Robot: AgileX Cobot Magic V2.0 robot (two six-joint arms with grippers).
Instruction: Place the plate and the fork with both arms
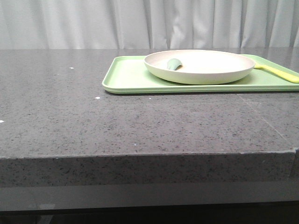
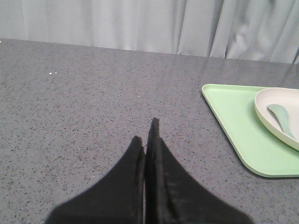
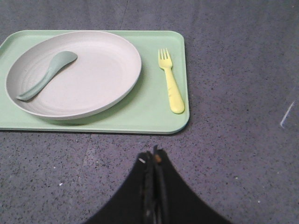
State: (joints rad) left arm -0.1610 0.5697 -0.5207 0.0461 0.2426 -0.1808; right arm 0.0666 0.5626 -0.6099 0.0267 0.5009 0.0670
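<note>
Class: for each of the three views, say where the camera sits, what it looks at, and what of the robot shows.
Front: low, level with the table edge, facing plate on tray; no robot visible.
Left wrist: above bare table; shut left gripper shows.
Right wrist: looks down on fork; shut right gripper shows.
All share plate and tray.

In the front view the tray (image 1: 135,79) and the fork (image 1: 279,72) run off the right edge. The plate (image 1: 201,66) hides the fork's tines and most of the spoon (image 1: 174,64). The left wrist view crops the plate's right side.
</note>
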